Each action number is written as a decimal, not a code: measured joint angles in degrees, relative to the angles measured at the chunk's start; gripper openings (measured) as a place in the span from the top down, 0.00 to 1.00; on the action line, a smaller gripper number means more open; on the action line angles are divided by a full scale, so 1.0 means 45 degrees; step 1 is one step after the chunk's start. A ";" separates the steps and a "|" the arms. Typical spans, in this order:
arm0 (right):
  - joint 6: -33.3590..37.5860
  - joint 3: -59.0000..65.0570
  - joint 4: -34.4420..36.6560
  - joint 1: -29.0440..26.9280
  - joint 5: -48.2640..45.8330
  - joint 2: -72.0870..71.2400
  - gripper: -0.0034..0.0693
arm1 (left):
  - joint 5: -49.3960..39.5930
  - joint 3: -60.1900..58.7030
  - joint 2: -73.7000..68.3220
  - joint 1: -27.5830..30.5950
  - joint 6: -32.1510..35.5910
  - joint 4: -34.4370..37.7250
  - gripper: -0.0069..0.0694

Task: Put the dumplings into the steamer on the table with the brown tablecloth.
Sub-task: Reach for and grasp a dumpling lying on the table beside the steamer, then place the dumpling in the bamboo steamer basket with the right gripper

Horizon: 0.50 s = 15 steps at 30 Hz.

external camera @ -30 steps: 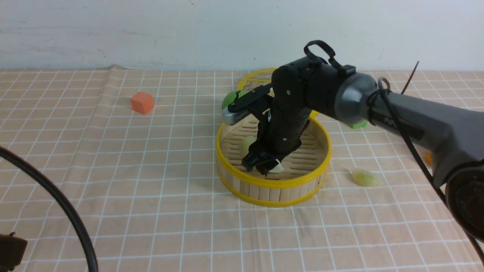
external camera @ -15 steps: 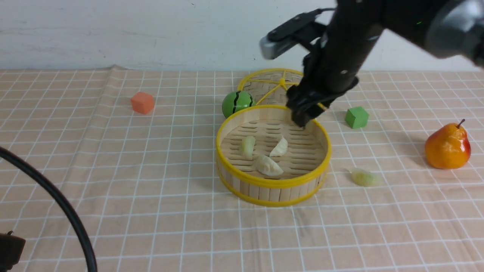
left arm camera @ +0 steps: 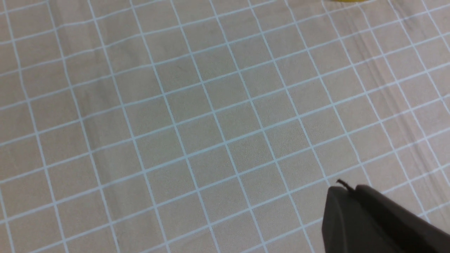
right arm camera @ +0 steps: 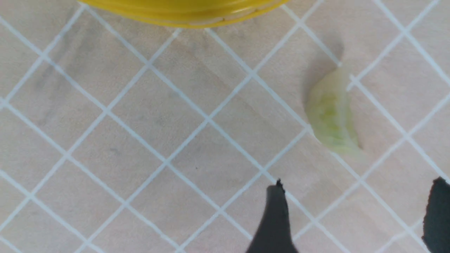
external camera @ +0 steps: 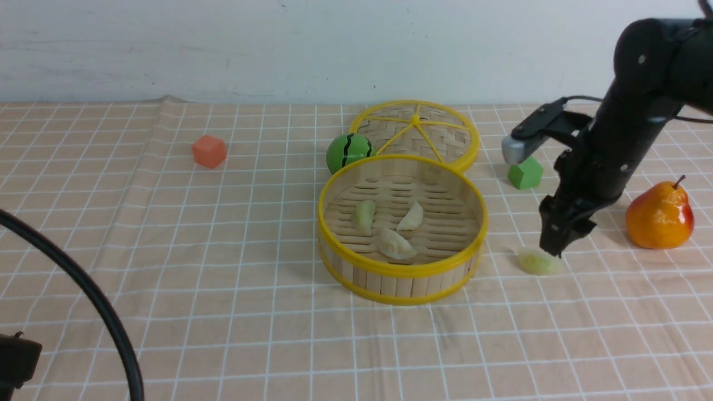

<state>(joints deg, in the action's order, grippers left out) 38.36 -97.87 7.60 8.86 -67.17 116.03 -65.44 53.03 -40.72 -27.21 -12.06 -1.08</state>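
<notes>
The right hand (right arm camera: 355,214) has moved from above the steamer (external camera: 403,284) to the steamer's right side, its fingers spread and empty. The last loose dumpling (external camera: 538,262), pale green, lies on the brown tablecloth (external camera: 223,334) just right of the steamer, near that hand and apart from its fingertips; the other three dumplings (external camera: 395,244) rest inside the steamer.

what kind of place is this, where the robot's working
Probably a robot test or practice tabletop: toy dumplings sit in a bamboo steamer, plain cubes stand on the checked cloth, and a robot arm reaches over it.
</notes>
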 joint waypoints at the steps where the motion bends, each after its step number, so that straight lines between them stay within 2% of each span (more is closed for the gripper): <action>1: 0.0054 0.0005 0.0000 0.0083 0.0245 0.0420 0.23 | 0.0000 0.0000 0.0000 0.0000 0.0000 0.0014 0.89; 6: -0.0024 0.0030 -0.0390 0.0402 0.1206 0.1530 0.26 | 0.0000 0.0000 0.0000 0.0000 0.0000 0.0148 0.89; 9: -0.0451 0.0072 -0.1022 0.0682 0.1789 0.1892 0.34 | 0.0000 0.0000 0.0000 0.0000 0.0000 0.0240 0.88; 10: -0.0585 0.0072 -0.1280 0.0767 0.1916 0.1928 0.39 | 0.0000 0.0000 0.0000 0.0000 0.0000 0.0240 0.88; 13: -0.0987 0.0072 -0.1865 0.0992 0.2139 0.1928 0.66 | -0.0012 0.0000 0.0000 0.0000 0.0000 0.0240 0.88; 14: -0.1058 0.0072 -0.1924 0.1022 0.2139 0.1928 0.70 | -0.0012 0.0000 0.0000 0.0000 0.0000 0.0240 0.88; 15: -0.1102 0.0072 -0.1971 0.1019 0.2096 0.1928 0.70 | -0.0012 0.0000 0.0000 0.0000 0.0000 0.0240 0.88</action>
<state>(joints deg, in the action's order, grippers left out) 33.40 -97.55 -1.27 13.45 -57.74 124.71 -65.49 53.03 -40.72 -27.21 -12.06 0.00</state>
